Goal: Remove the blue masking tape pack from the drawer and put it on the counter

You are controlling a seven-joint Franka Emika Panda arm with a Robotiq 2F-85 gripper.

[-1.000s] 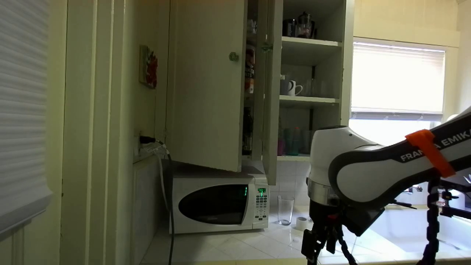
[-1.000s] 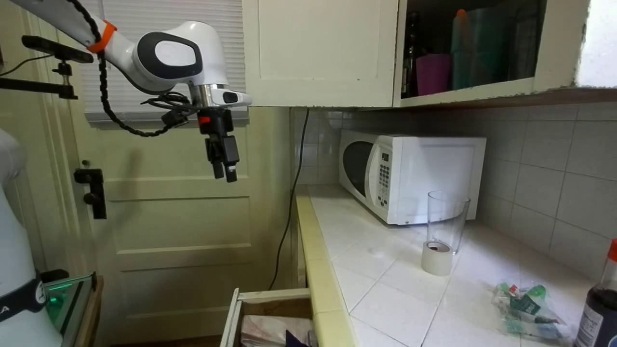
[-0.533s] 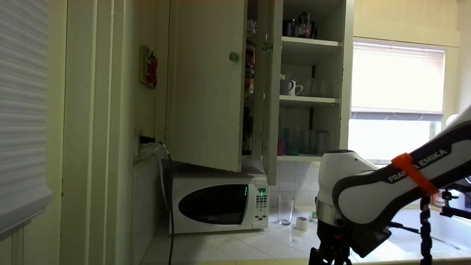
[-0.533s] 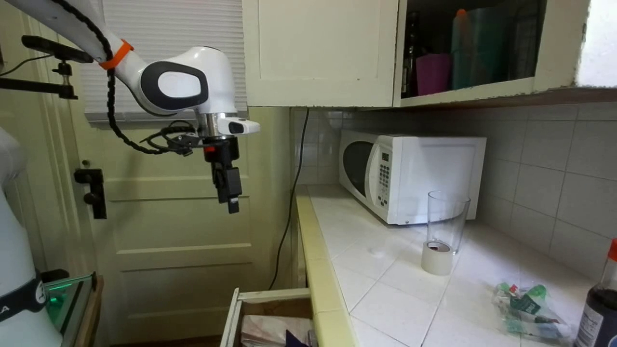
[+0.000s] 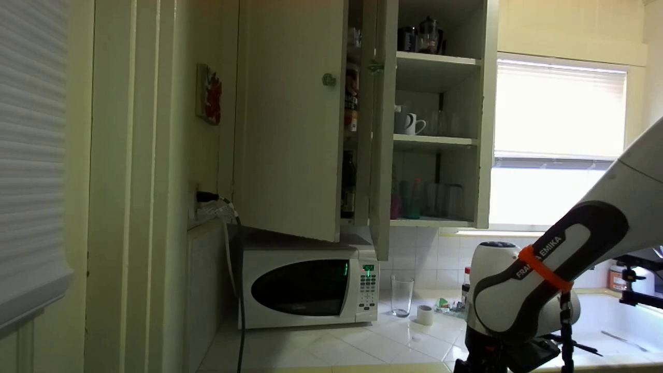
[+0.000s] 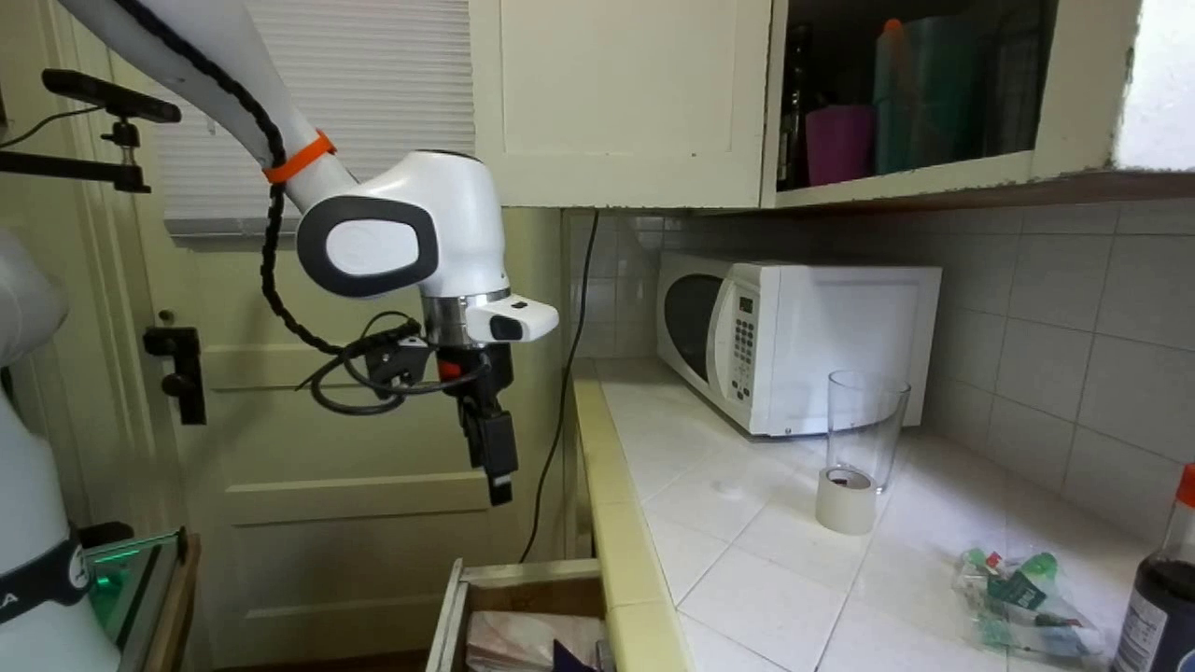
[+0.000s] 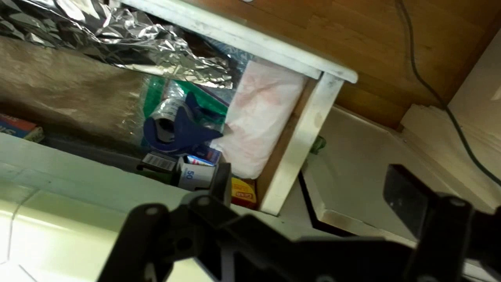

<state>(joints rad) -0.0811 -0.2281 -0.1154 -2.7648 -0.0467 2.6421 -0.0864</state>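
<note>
The blue tape pack (image 7: 176, 131), a roll in a dark blue dispenser, lies in the open drawer (image 7: 303, 145) in the wrist view. Clear and green plastic lies around it. In an exterior view only a dark blue tip (image 6: 568, 659) shows in the drawer (image 6: 534, 569). My gripper (image 7: 313, 188) is open and empty. In the wrist view its jaws stand wide apart, over the drawer's end and the cabinet front, to the right of the pack. In an exterior view the gripper (image 6: 495, 476) hangs above the drawer, left of the pale counter (image 6: 747, 569). Its fingertips are cut off in the remaining exterior view.
Foil (image 7: 156, 47), a pink-white packet (image 7: 262, 117) and small boxes (image 7: 195, 174) share the drawer. On the counter stand a microwave (image 6: 840, 345), a clear glass (image 6: 864, 420), a white tape roll (image 6: 845, 504), a crumpled bag (image 6: 1022, 602) and a bottle (image 6: 1162, 588).
My arm and gripper have come down toward the drawer and moved to the right, nearer the counter edge, in an exterior view. The drawer and the counter things have not moved.
</note>
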